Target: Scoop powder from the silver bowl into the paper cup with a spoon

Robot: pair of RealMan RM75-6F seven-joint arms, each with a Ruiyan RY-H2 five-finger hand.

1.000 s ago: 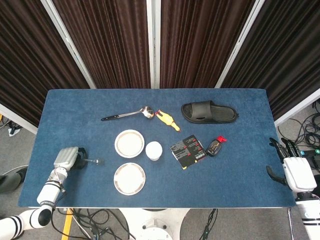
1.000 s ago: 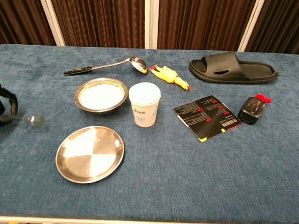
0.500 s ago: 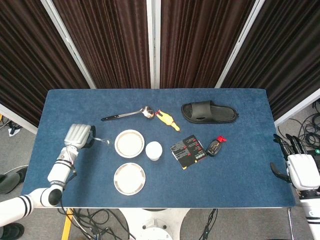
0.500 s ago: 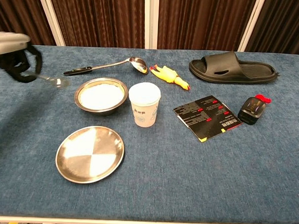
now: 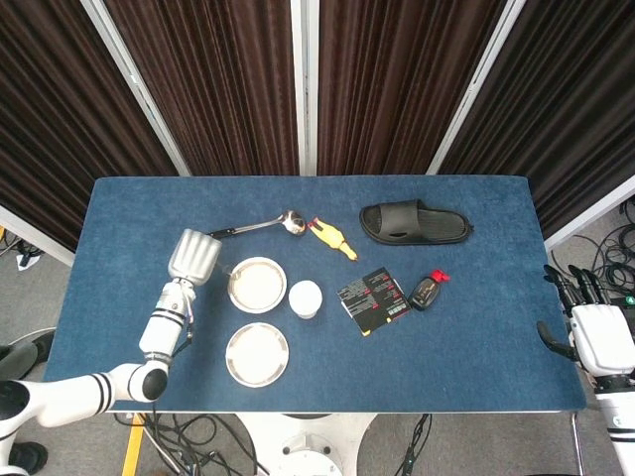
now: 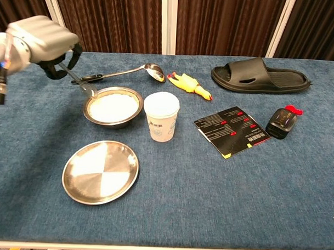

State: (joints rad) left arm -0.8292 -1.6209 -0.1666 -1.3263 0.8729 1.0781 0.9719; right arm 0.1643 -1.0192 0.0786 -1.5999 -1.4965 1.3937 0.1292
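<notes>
The silver bowl [image 5: 232, 290] [image 6: 110, 123] holds white powder and sits left of the white paper cup [image 5: 306, 297] [image 6: 161, 117]. My left hand [image 5: 193, 256] [image 6: 42, 40] hovers just left of the bowl and grips a small clear plastic spoon [image 6: 80, 83] [image 5: 225, 268]. The spoon slants down, and its tip is at the bowl's left rim. My right hand [image 5: 595, 337] hangs past the table's right edge with fingers spread and nothing in them; only the head view shows it.
A flat silver plate [image 5: 257, 354] [image 6: 100, 171] lies in front of the bowl. Behind it are a ladle [image 5: 253, 226] [image 6: 119, 74], a yellow rubber chicken [image 5: 330, 238] [image 6: 187, 83] and a black slipper [image 5: 415, 222] [image 6: 260, 75]. A black card [image 5: 373, 299] [image 6: 235, 130] and a small black bottle [image 5: 427, 291] [image 6: 282, 122] lie right of the cup.
My left hand has swung from the table's front left corner up and right to the bowl's left rim, carrying the spoon. The right hand has barely shifted.
</notes>
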